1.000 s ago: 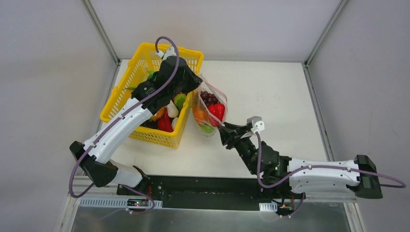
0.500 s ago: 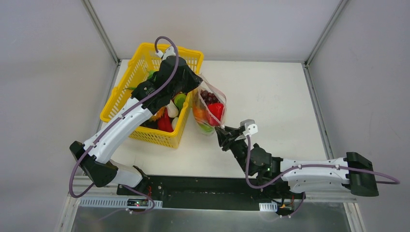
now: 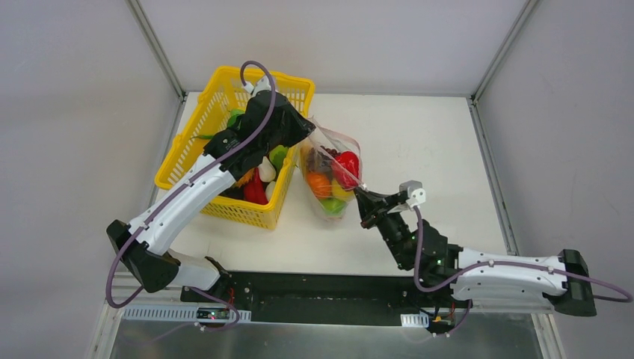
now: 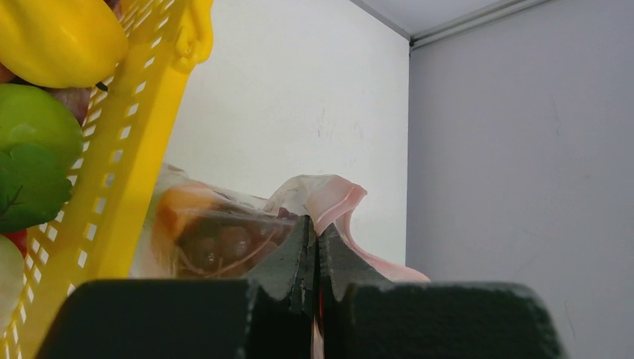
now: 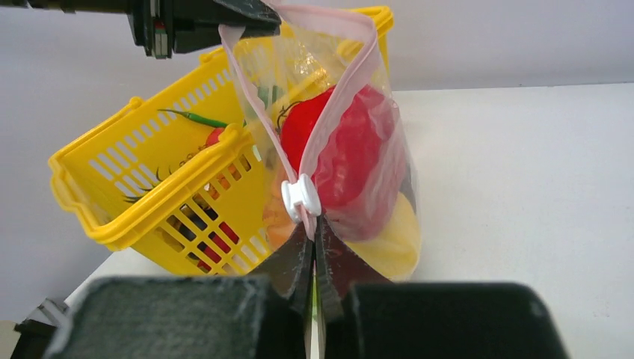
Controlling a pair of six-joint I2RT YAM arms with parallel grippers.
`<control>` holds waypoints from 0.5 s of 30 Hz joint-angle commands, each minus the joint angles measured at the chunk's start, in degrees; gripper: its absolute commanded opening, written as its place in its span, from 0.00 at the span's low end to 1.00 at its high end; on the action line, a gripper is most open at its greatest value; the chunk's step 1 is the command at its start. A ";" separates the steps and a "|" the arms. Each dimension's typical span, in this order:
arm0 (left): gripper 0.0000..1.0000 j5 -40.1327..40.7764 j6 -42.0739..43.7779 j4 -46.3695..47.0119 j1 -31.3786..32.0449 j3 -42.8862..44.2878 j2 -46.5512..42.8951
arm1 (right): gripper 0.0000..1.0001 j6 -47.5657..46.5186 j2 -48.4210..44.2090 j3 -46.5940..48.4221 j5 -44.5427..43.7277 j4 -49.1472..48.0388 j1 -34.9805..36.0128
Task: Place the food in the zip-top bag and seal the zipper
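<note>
L gripper [image 4: 317, 250] pinching bag [image 4: 224, 224] beside basket [image 4: 142, 149].

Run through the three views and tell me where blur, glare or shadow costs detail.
Top external: even light, sharp throughout, small glints on the zip-top bag. Left wrist: the left tool is a dark blur up close; the bag behind it looks soft. Right wrist: the right tool is blurred too, but bag and yellow basket are crisp.

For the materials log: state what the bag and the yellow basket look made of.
Zip-top bag: thin clear plastic film, apparently glossy; it creases, and the food shows through.
Yellow basket: probably rigid moulded plastic, smooth with a slight sheen; slotted walls and a rolled rim.
</note>
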State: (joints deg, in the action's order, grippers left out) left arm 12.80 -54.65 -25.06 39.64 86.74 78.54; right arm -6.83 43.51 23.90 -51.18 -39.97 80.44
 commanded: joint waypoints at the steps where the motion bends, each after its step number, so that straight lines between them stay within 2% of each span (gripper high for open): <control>1: 0.00 -1.18 1.19 7.80 -1.05 -0.80 -4.46 | 0.00 2.48 -7.15 7.77 4.53 16.45 -0.99; 5: 0.08 -1.89 4.62 7.22 -1.14 -4.24 -7.35 | 0.00 4.00 -11.50 13.07 8.40 29.30 -1.96; 8: 0.25 -1.56 6.24 7.15 -1.14 -7.47 -10.44 | 0.00 3.82 -12.90 15.97 11.18 36.48 -2.53; 10: 0.31 -1.65 7.91 7.04 -1.14 -9.13 -12.29 | 0.00 3.11 -12.71 17.72 11.78 41.39 -2.98; 13: 0.53 -2.10 12.44 5.35 -1.14 -9.77 -14.44 | 0.00 3.26 -11.52 20.05 15.02 47.68 -3.73; 15: 0.66 -5.65 17.59 5.26 -1.14 -9.61 -15.14 | 0.00 3.50 -10.76 21.04 16.50 50.28 -4.01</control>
State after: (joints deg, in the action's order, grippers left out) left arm 10.61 -46.26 -21.74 38.87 77.32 65.91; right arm -3.88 31.97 40.40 -39.46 2.68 77.03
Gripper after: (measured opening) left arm 0.571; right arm 0.005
